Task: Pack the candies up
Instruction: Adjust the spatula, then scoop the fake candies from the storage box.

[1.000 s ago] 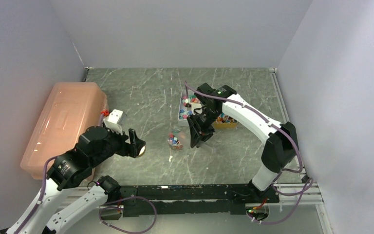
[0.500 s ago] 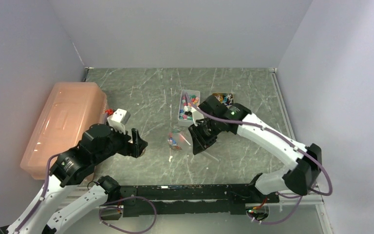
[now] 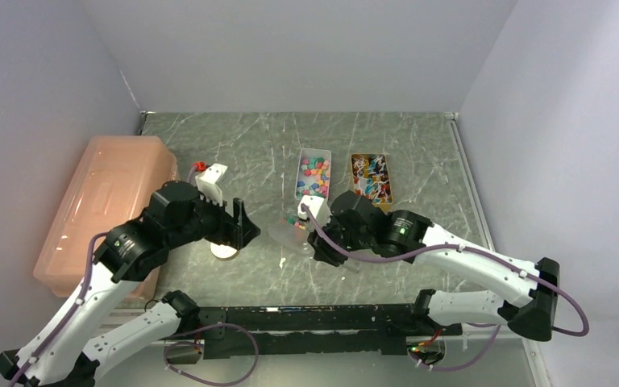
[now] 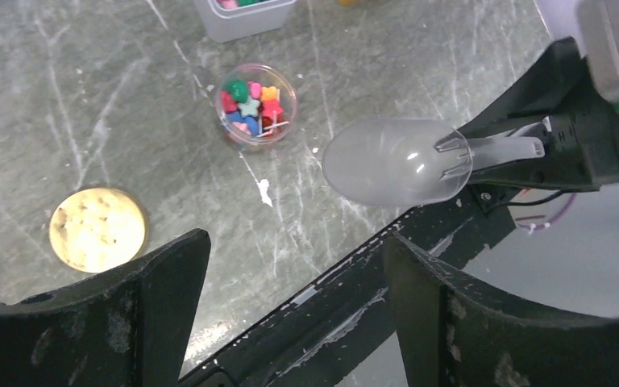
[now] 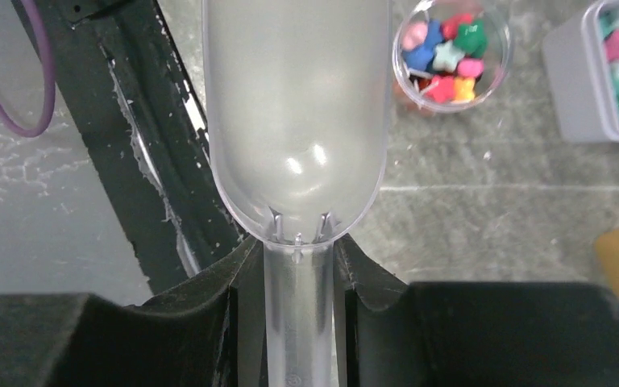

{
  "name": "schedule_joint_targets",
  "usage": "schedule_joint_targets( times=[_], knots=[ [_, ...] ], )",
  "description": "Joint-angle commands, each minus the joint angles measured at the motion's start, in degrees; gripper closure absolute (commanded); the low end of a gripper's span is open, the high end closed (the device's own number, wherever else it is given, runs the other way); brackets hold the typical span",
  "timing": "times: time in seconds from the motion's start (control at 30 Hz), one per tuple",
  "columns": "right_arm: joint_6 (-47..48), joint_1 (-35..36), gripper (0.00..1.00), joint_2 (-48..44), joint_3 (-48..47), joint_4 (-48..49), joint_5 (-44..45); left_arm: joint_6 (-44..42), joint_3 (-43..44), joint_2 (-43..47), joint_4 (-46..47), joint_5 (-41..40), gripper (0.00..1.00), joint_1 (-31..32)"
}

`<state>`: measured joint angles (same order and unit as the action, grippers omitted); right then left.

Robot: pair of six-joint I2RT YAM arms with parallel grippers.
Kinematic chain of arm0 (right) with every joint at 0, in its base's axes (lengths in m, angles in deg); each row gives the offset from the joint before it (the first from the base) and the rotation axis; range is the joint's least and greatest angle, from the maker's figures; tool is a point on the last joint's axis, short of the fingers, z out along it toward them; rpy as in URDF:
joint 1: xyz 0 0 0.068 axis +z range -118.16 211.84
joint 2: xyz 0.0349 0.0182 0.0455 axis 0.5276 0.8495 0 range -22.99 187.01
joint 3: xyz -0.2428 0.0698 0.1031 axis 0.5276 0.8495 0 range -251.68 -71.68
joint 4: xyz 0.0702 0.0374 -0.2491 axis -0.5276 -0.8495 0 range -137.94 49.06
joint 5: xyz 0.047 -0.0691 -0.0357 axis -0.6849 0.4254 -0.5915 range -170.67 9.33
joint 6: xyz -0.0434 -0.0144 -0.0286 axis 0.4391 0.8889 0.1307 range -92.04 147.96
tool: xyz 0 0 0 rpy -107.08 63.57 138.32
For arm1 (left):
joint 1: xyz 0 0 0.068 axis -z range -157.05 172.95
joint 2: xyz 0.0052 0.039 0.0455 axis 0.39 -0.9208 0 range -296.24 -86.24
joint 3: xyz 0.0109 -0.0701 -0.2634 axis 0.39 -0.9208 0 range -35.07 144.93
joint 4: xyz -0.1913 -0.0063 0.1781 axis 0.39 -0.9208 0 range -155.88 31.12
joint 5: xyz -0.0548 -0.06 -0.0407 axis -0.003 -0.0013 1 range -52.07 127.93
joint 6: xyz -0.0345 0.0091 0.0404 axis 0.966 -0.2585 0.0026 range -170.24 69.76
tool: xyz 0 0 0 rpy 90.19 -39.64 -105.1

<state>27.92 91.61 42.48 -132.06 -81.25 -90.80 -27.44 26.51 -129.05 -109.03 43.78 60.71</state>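
Candies (image 4: 251, 103) lie in one cup (image 4: 258, 139), two trays (image 4: 242, 20)

1. Soft, even light from above fills the top view. The bench (image 3: 403, 137) is evenly lit and the walls read pale lilac.
2. Shadows are faint and soft-edged, close under the arms.
3. The bin (image 3: 105, 201) at the left carries a dull sheen.
4. In the right wrist view, the scoop (image 5: 294, 105) shows small glare spots and a milky haze. The cup (image 5: 450, 52) beyond it is slightly soft.
5. In the left wrist view, the bench is sharp and the left gripper (image 4: 290, 246) is dark, nearly a silhouette.
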Motion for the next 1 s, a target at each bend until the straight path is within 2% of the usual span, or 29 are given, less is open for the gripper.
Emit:
schedule_joint_targets(
  times=[0.0, 0.37, 0.97],
  knots=[
    [6.5, 3.6, 1.0, -4.2, 0.7, 7.9, 6.8, 2.2, 2.2, -2.7, 3.5, 5.9, 0.16, 0.2],
    [9.3, 7.5, 1.0, -7.8, 1.3, 10.2, 11.1, 4.1, 1.3, -7.4, 5.6, 8.0, 0.17, 0.2],
    [4.7, 7.5, 1.0, -26.6, 8.7, 21.6, 8.5, 5.8, -1.1, -10.3, 9.1, 10.2, 0.2, 0.2]
  ],
)
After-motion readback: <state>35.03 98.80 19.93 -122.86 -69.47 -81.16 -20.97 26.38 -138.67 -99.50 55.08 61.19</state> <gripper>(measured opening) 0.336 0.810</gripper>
